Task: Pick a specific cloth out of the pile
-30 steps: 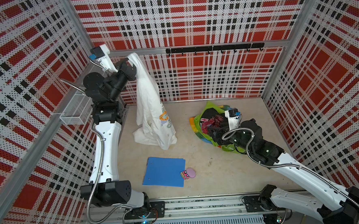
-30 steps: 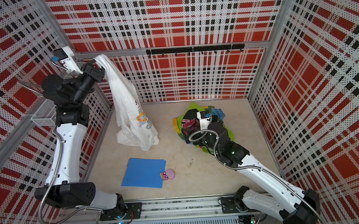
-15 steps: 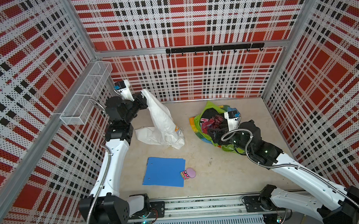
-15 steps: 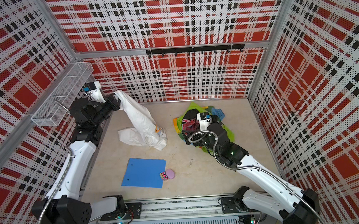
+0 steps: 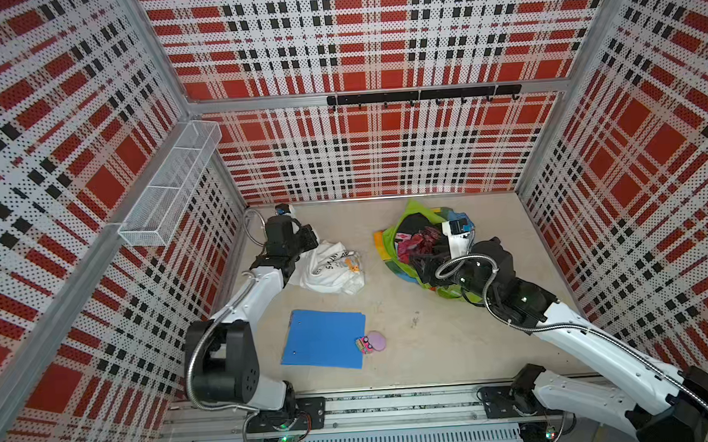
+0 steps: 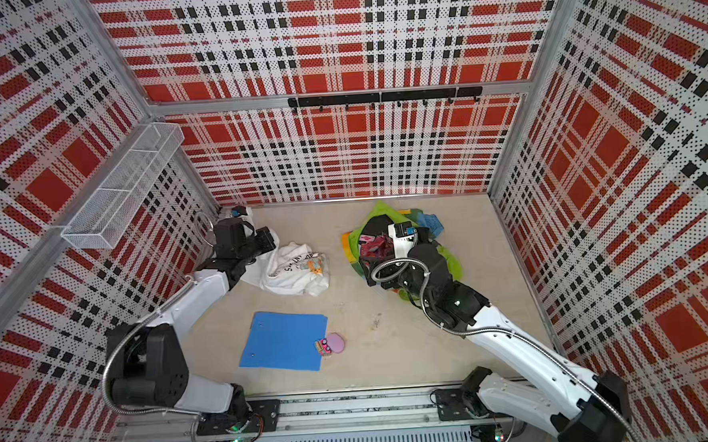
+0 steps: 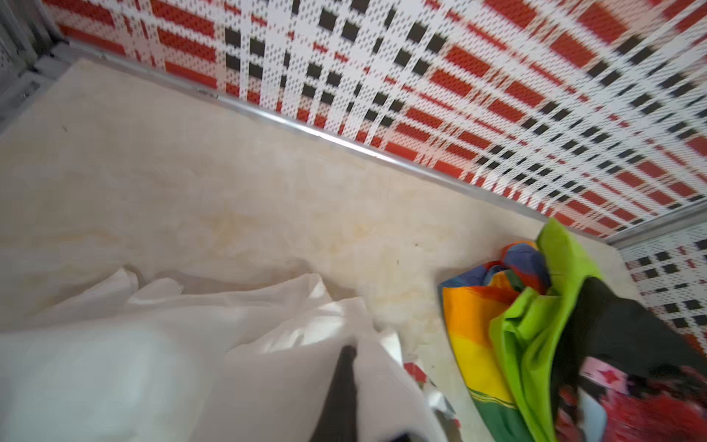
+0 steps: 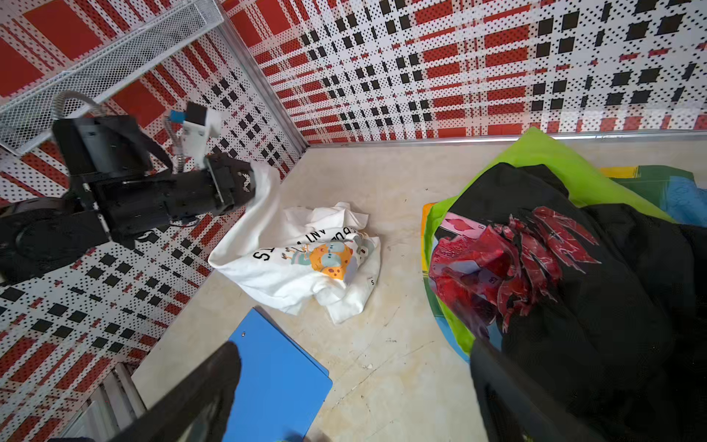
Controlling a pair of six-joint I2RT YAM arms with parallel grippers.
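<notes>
Now the left end effector (image 8: 248,183) pinches just an edge of the cloth (image 8: 302,260), which might slip free; the right end effector (image 8: 354,350) gapes empty.

The crumpled white T-shirt (image 8: 283,283) carries dark capital lettering (image 8: 306,245) just beside its orange-and-grey cartoon print (image 8: 331,260). Folds break up the words, and only a few letters are sure. A small white tag (image 8: 372,282) near that print reads S.
</notes>
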